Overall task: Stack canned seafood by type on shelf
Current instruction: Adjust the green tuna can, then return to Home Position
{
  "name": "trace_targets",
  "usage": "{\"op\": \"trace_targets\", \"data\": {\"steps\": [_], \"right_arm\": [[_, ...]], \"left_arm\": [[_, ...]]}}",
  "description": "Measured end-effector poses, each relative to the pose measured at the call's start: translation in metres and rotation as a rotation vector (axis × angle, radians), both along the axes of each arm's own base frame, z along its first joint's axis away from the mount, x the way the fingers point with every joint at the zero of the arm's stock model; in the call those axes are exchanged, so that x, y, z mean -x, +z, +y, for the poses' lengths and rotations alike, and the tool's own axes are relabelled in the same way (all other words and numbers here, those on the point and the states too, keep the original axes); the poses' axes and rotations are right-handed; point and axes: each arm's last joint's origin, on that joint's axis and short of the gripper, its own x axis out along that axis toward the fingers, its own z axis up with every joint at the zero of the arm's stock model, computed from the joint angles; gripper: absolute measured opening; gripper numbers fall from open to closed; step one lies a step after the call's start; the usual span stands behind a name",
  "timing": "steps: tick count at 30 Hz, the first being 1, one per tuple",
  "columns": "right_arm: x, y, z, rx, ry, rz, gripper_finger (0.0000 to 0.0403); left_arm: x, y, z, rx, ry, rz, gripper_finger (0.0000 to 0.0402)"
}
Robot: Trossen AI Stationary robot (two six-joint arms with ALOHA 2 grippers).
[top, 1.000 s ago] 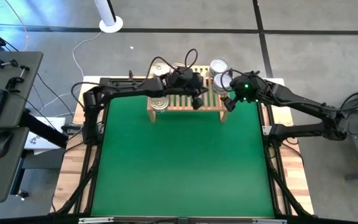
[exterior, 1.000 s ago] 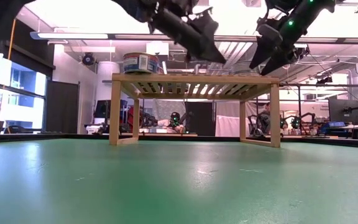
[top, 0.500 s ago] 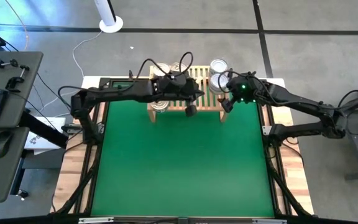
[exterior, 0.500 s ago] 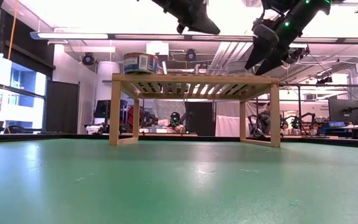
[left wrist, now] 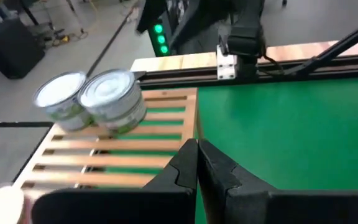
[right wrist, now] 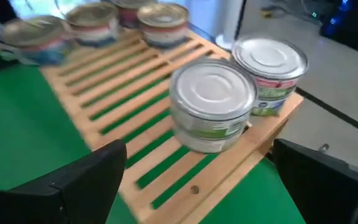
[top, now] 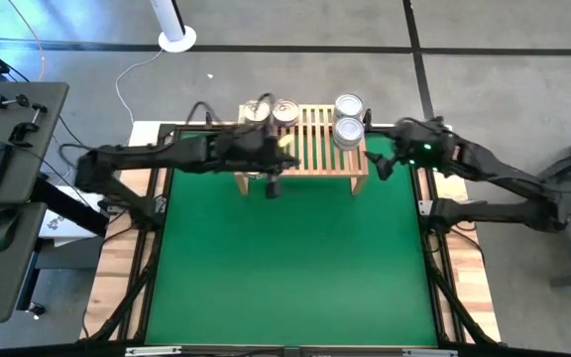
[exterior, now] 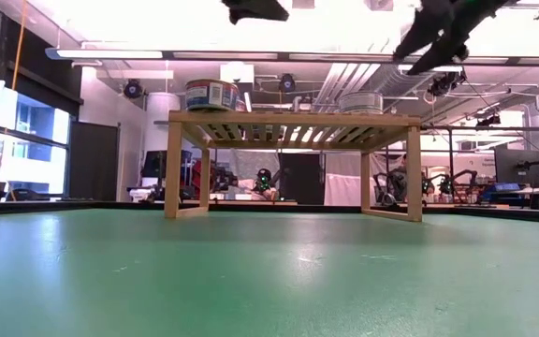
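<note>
- High view: my left gripper is clenched and holds nothing; it hangs over the green mat, just at the shelf's front edge, near its left end. My right gripper is spread wide and empty, beside the shelf's right end. Two silver tins stand at the shelf's right back corner, gold-topped tins at the left back.
- Low view: the shelf carries tins on the left and a silver one on the right.
- Left wrist view: my fingers are pressed together over the shelf's edge; two silver tins touch each other.
- Right wrist view: my fingers stand far apart, with two silver tins between them and farther on, upon the slats.
</note>
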Motion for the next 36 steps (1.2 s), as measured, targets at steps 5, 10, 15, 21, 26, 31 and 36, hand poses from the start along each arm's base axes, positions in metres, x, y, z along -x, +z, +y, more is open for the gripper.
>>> {"op": "trace_targets", "data": {"steps": [5,10,15,21,26,31,36], "right_arm": [[0.014,0.006,0.022,0.001,0.076,-0.104,0.0398],[0.008,-0.028,0.041,-0.014,0.214,-0.157,0.0398],[-0.009,-0.068,0.066,-0.049,0.370,-0.258,0.0398],[-0.014,-0.096,0.087,-0.042,0.389,-0.415,0.0398],[-0.012,-0.105,0.090,-0.011,0.405,-0.390,0.0398],[-0.012,-0.107,0.094,0.031,0.559,-0.354,0.0394],[-0.004,-0.107,0.085,0.054,0.531,-0.324,0.0365]], "left_arm": [[0.048,-0.017,-0.010,0.038,0.013,-0.070,0.0000],[0.092,-0.029,-0.029,0.057,0.048,-0.111,0.0000],[0.128,-0.034,-0.056,0.082,0.000,-0.162,0.0000],[0.166,-0.052,-0.074,0.135,-0.025,-0.208,0.0000],[0.189,-0.077,-0.071,0.211,0.000,-0.329,0.0000],[0.208,-0.107,-0.065,0.276,0.009,-0.415,0.0000],[0.222,-0.123,-0.056,0.299,0.052,-0.464,0.0000]]}}
